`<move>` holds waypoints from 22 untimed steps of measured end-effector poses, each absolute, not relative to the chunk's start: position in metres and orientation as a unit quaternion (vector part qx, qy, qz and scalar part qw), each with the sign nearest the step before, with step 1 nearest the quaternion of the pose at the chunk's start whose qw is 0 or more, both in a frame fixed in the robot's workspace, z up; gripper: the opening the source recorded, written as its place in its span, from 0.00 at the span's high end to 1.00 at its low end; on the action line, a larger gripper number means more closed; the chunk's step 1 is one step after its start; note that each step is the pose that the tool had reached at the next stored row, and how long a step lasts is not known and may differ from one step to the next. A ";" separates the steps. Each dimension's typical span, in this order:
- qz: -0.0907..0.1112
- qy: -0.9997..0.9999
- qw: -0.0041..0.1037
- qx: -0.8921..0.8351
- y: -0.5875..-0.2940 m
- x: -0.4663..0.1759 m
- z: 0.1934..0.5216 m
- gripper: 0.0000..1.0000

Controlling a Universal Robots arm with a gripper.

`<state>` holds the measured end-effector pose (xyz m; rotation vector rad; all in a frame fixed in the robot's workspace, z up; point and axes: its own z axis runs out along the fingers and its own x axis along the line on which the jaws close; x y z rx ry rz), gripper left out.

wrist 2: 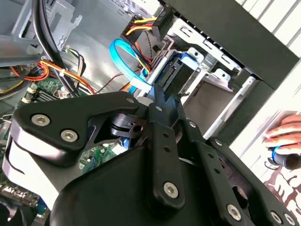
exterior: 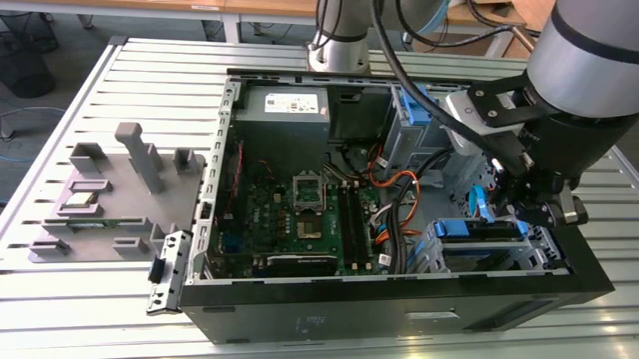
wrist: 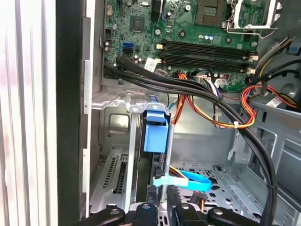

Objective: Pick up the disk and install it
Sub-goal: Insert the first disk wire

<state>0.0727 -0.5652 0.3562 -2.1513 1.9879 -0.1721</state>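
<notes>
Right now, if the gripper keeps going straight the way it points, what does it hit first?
Probably the blue rail of the disk standing edge-on in the drive cage, directly ahead of the gripper. The light-blue cable lies close to that line; depth is unclear.

The green motherboard (wrist: pixel 188 33) is seen inside the open computer case (wrist: pixel 70 117). Black cables (wrist: pixel 207 96) and orange wires (wrist: pixel 207 117) are laid across it. A blue plastic rail (wrist: pixel 155 129), possibly of the disk, is set upright in the metal drive bay (wrist: pixel 117 127). A light-blue flat cable (wrist: pixel 188 181) is seen near the black gripper links (wrist: pixel 160 217).
</notes>
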 end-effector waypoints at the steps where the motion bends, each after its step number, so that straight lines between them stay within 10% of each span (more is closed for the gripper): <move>1: -0.058 0.674 0.104 -0.729 -0.565 0.073 0.359 0.77; 13: -0.056 0.674 0.102 -0.729 -0.565 0.073 0.366 0.77; 22: 0.001 0.680 0.049 -0.731 -0.565 0.075 0.365 0.77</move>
